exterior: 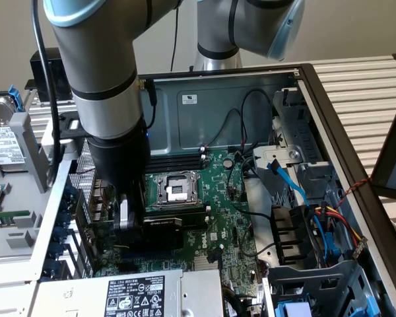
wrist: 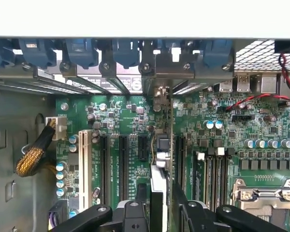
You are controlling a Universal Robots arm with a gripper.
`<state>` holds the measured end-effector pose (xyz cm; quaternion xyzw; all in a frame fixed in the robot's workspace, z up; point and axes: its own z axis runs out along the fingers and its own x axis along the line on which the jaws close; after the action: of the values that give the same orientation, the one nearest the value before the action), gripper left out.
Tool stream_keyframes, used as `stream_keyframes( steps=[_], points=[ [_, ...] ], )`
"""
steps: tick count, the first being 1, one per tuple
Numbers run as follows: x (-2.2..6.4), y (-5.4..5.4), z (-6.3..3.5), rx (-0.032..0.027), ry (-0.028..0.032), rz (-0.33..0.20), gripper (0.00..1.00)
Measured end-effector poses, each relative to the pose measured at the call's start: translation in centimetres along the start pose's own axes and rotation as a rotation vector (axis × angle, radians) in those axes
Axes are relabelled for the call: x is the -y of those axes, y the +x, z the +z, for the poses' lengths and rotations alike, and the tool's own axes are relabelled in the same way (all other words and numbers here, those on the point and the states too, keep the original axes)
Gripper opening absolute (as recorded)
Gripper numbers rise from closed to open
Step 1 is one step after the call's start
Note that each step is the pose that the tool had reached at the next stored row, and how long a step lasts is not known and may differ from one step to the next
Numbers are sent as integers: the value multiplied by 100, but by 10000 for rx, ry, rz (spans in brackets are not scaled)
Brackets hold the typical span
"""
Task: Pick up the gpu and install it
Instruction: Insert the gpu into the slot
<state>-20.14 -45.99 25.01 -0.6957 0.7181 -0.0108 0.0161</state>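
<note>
Gripping the gpu edge-on, the jaws of the gripper are closed on it, holding the card upright over the expansion slots of the green motherboard

1. the power supply at the near edge of the case carries a black-and-white label; "dell" can just be made out at its upper corner, and the rest is rows of approval marks and fine print too small to read.
2. a white sticker sits on the grey back wall of the case; its print is too small to read.
3. the hard drive at the exterior view's left has a white label with lines of print and what looks like barcodes, none of it legible.
4. the motherboard shows white lettering; "dell" can be made out, the rest is tiny, unreadable.
</note>
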Motion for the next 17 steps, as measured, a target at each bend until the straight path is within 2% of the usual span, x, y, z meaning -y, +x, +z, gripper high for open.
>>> stream_keyframes(
  steps=[8,13,17],
  points=[
    [11,0,-281,0,0,0,34],
    [14,-1,-355,1,1,0,34],
    [14,4,-366,16,1,1,34]
  ],
)
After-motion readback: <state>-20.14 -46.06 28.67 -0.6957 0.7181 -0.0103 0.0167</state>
